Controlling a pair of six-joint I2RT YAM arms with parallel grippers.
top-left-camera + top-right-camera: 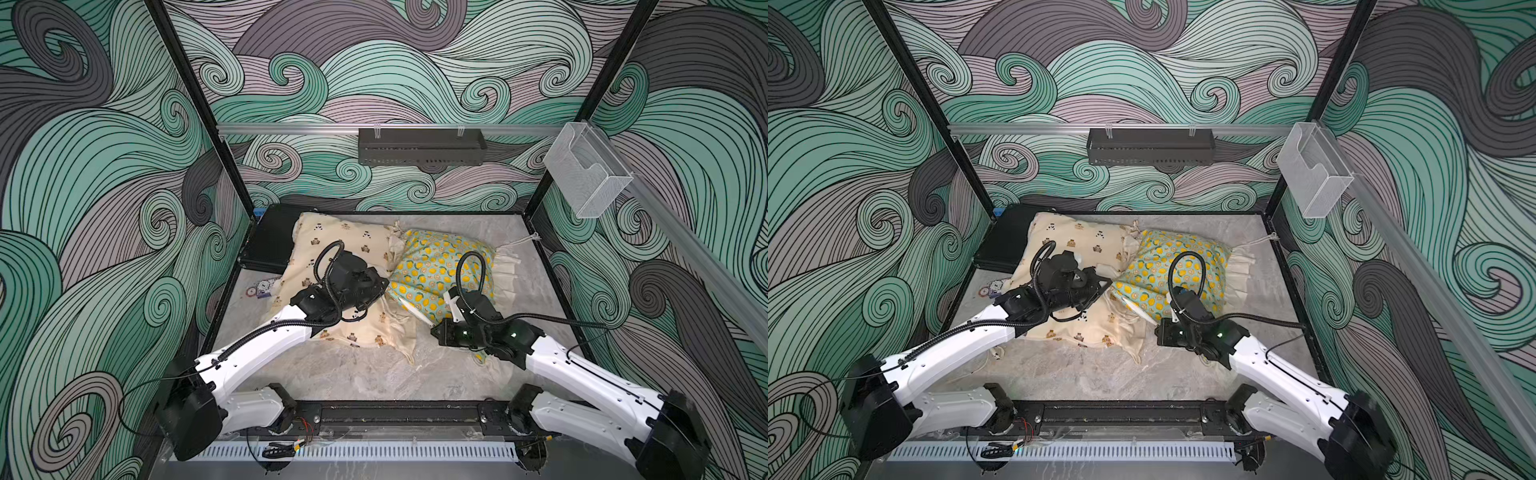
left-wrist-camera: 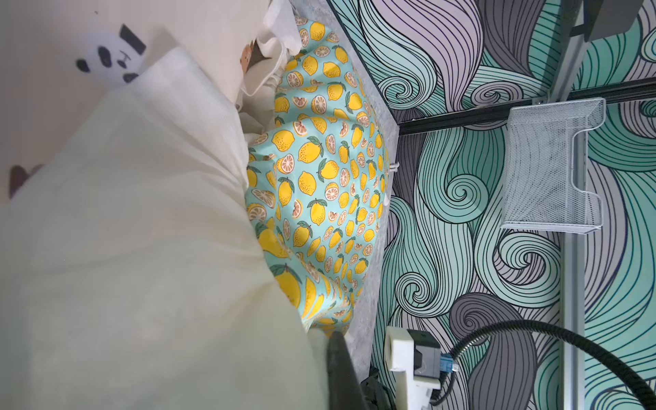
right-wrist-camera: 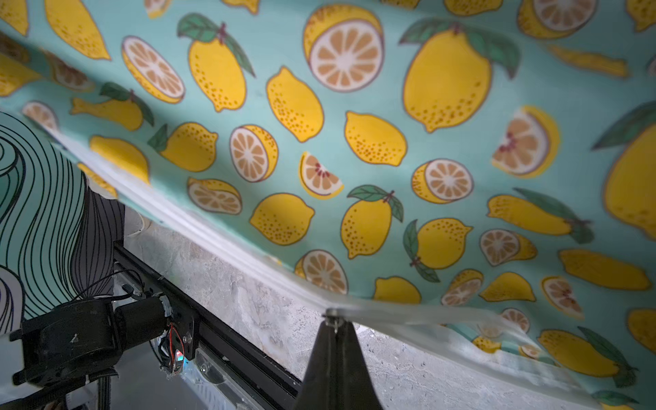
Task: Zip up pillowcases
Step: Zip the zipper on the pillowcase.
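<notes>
The lemon pillowcase point(image 1: 436, 266) is the one being worked — it lies on the tabletop point(image 1: 374, 374) just beyond the right end effector point(image 3: 333, 323), with its zipper edge lifted up to the tips. In the right wrist view those tips are pinched tight on the small metal zipper pull point(image 3: 332, 313). The white zipper tape point(image 3: 198, 220) runs away from them to either side; I can't make out which stretch is already closed.

The left end effector point(image 1: 384, 286) is closed too. It sits over the bear pillowcase point(image 1: 332, 237), right beside the lemon one's near corner, but cream fabric hides what it grips, if anything.

I'd say the trick here is to draw the pull straight along the line of the tape, not up or outward. The other end of the edge should be anchored so the fabric is taut. Go slowly — such a thin pinch could slip off the pull, and the cream ruffle point(image 1: 505, 270) could snag in the teeth.
</notes>
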